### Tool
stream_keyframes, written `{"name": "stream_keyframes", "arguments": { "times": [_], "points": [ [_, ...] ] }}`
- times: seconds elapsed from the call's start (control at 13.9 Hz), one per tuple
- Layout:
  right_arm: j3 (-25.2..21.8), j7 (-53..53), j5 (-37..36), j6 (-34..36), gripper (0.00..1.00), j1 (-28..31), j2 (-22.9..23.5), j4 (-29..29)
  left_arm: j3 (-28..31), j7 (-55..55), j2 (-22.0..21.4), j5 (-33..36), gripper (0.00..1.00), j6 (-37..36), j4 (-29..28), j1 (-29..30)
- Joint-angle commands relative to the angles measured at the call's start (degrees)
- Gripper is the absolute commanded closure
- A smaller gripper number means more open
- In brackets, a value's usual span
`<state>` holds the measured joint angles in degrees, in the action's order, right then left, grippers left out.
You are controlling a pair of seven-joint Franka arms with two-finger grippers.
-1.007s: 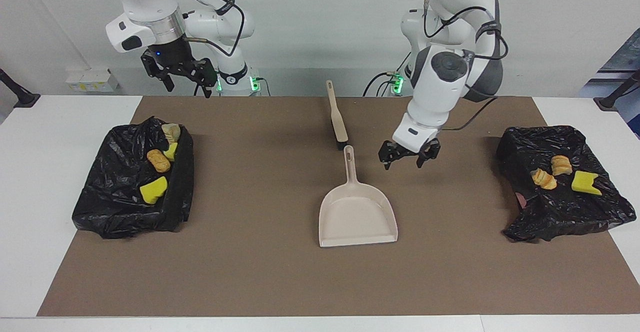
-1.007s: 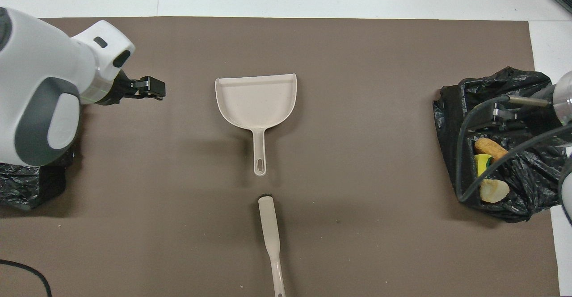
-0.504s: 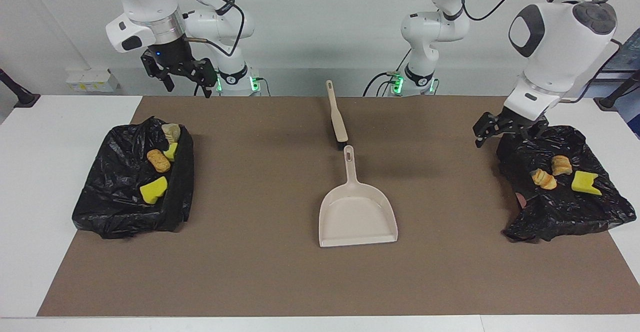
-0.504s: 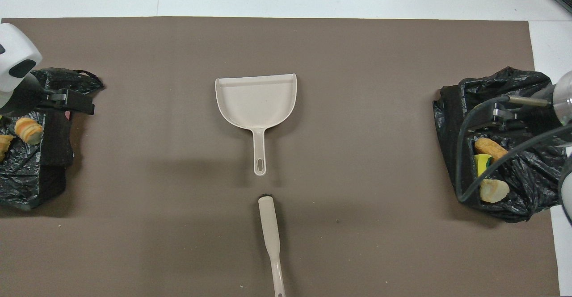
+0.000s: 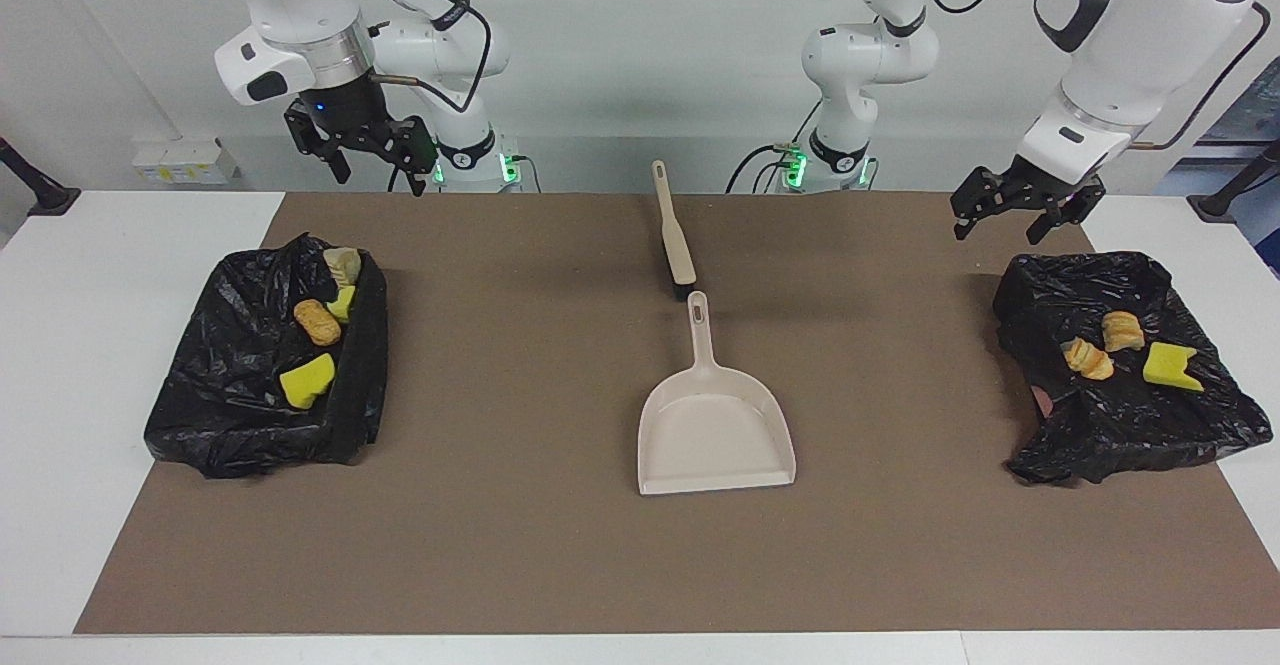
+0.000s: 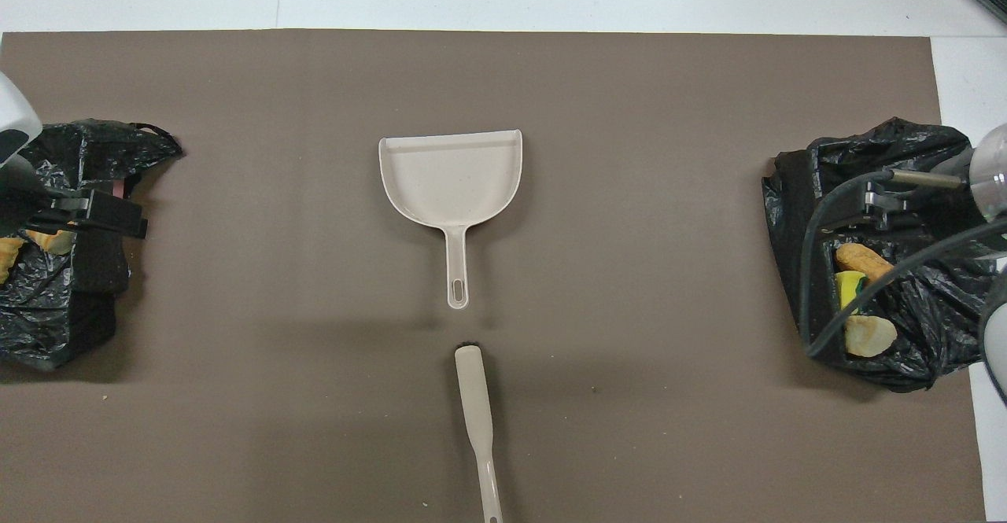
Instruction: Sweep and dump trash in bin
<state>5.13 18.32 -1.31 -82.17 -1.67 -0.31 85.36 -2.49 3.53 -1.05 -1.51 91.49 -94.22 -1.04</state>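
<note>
The trash lies in two black-bagged bins. The bin at the right arm's end (image 5: 230,415) (image 6: 794,216) holds a pale lump (image 5: 342,263), an orange-brown lump (image 5: 317,322) and yellow sponge chunks (image 5: 307,381). The bin at the left arm's end (image 5: 1100,445) (image 6: 71,318) holds two beige lumps (image 5: 1088,358) and a yellow sponge chunk (image 5: 1170,365). My left gripper (image 5: 1000,230) (image 6: 98,216) is open and empty, raised over that bin's edge nearer the dustpan. My right gripper (image 5: 378,180) (image 6: 873,200) is open and empty, waiting high over the other bin.
An empty beige dustpan (image 5: 715,425) (image 6: 452,173) lies mid-mat, its handle toward the robots. The beige brush (image 5: 675,235) (image 6: 476,405) lies just nearer the robots, in line with the handle. The brown mat (image 5: 500,545) covers most of the white table.
My left gripper has swung from beside the dustpan out to the bin at the left arm's end and risen. The right arm, dustpan, brush and trash have not moved.
</note>
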Motion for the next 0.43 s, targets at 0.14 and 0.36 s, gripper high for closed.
{"name": "stream_keyframes", "arguments": {
  "times": [0.14,0.36],
  "points": [
    [-0.2,-1.79,0.07,-0.18,0.0,0.53,0.49,-0.89,0.12,1.74,-1.15,-0.24,0.0,-0.08,-0.53,0.08],
    [-0.38,-1.7,0.17,-0.09,0.0,0.62,0.49,-0.81,0.12,3.85,-0.97,-0.16,0.0,-0.52,-0.17,0.08]
  ]
}}
